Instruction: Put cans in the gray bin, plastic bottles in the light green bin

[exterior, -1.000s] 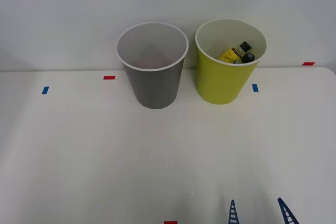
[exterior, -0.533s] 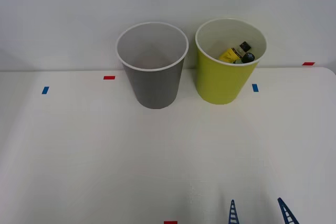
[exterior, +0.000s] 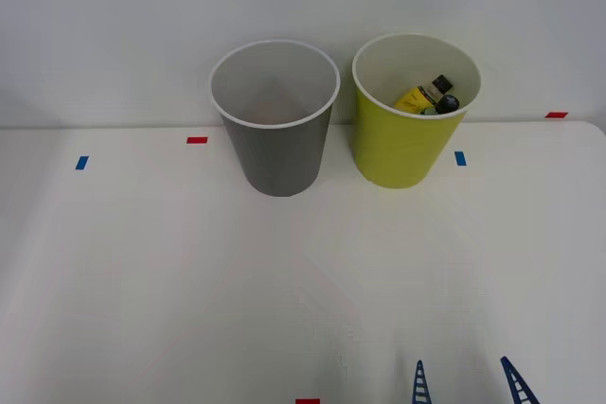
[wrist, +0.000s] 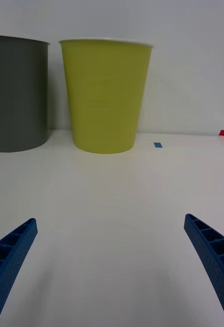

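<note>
We see the gray bin (exterior: 275, 120) standing upright at the far side of the white table (exterior: 189, 281), with the green bin (exterior: 412, 111) just beside it on the right; the 2 bins are close but we cannot tell whether they touch. From the wrist camera the gray bin (wrist: 17, 94) and the green bin (wrist: 105, 97) stand side by side against the white wall, both upright.

Inside the green bin we see 2 bottles: one bottle with a yellow label (exterior: 421, 95) and a black cap, leaning toward the bin's back right wall, and just beside it the dark cap of a second bottle (exterior: 447, 103). Looking into the gray bin, we see its white inside with a faint reddish patch low down; we cannot tell what it is.

Our right gripper (exterior: 466, 383) sits at the near edge of the table, well apart from both bins, its 2 blue ribbed fingers (wrist: 12, 250) spread wide with nothing between them.

Small red and blue tape marks (exterior: 197, 140) lie on the table around the bins, one blue mark (exterior: 460, 158) just to the right of the green bin
</note>
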